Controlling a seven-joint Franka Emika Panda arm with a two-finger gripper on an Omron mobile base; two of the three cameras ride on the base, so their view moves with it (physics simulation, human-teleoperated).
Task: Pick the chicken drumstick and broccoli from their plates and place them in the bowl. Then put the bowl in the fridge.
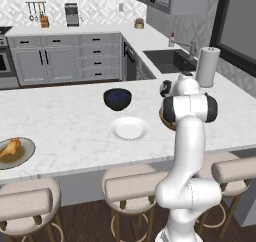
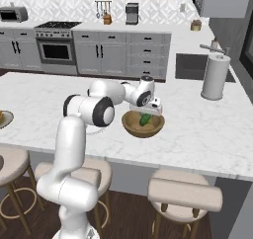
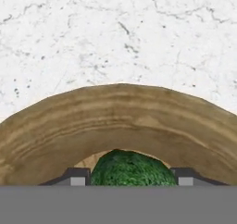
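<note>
My gripper (image 2: pixel 147 113) reaches down into the wooden bowl (image 2: pixel 132 128) on the island counter, shut on the green broccoli (image 2: pixel 146 119). In the hand view the broccoli (image 3: pixel 131 168) sits between the two fingertips (image 3: pixel 77 177), just above the bowl's tan inside (image 3: pixel 120 121). The chicken drumstick (image 1: pixel 10 148) lies on the greyish-olive plate (image 1: pixel 24 155) at the counter's far left. The white plate (image 1: pixel 129 128) is bare, left of my arm. My arm hides most of the bowl (image 1: pixel 163 118) in the left base view. The fridge is out of view.
A dark blue-black bowl (image 1: pixel 117 98) stands behind the white plate. A paper towel roll (image 2: pixel 215 77) stands by the sink (image 2: pixel 192 66) to the right. Stools (image 1: pixel 135 186) line the counter's near edge.
</note>
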